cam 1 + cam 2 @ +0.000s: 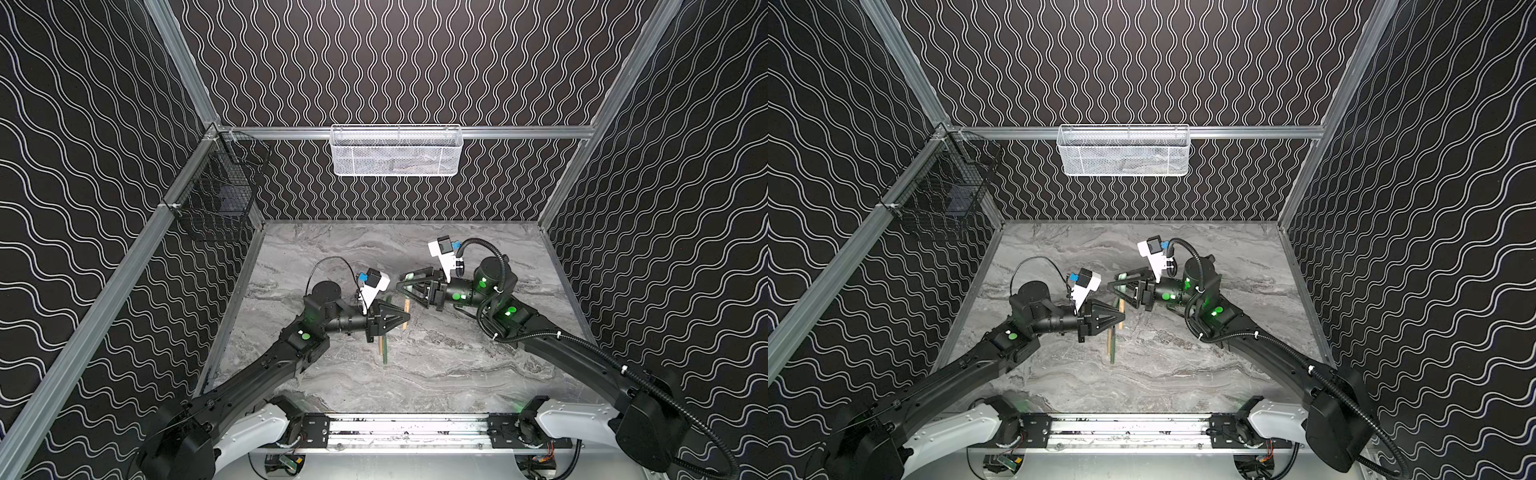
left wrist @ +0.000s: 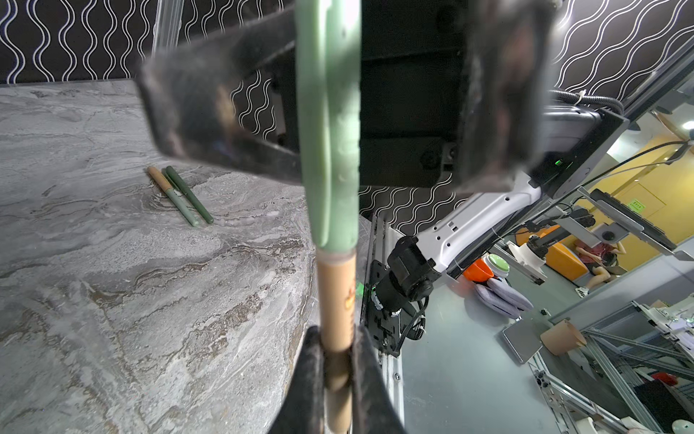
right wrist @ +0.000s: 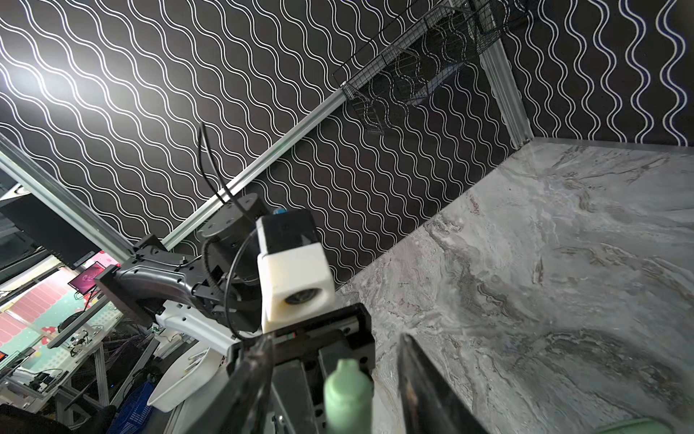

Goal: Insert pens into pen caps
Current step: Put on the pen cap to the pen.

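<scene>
Cap sits on the tan pen your left gripper clamps; close the right gripper on it, then pull straight off.

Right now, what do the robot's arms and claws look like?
The left arm and right arm are black with white shoulder covers and green dots. The left gripper and right gripper have black triangular fingers and white camera blocks. A black ribbed hose follows the right arm.

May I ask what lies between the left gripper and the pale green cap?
Only the tan pen's bare barrel, gripped by the left gripper; the left wrist view shows it.
</scene>
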{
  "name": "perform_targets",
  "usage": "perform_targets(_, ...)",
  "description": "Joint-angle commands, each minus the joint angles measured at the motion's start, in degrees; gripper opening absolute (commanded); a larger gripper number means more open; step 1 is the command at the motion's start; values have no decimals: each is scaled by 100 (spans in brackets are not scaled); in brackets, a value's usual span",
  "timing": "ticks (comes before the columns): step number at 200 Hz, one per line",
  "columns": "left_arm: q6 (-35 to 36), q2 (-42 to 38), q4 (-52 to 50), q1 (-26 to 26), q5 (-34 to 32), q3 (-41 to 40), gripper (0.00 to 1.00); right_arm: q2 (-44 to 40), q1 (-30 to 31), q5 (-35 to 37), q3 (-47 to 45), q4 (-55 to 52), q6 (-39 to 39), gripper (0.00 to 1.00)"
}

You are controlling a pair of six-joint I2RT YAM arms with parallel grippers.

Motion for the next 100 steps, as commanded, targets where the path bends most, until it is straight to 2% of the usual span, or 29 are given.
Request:
perform_targets(1,67,28,164,-3,28,29,0,-22,-4,-86,76,97,-98,50)
perform_targets(33,95,-7,109,1,-14,34,0,12,-5,-51,76,70,-110,38)
perform_targets(92,121,-91,94,-2,-119,89,0,61,7,-121,-133,252,69,0)
perform_targets(100,124,-95,123,1,-146,114,0,50,20,-130,-170,263,88,0)
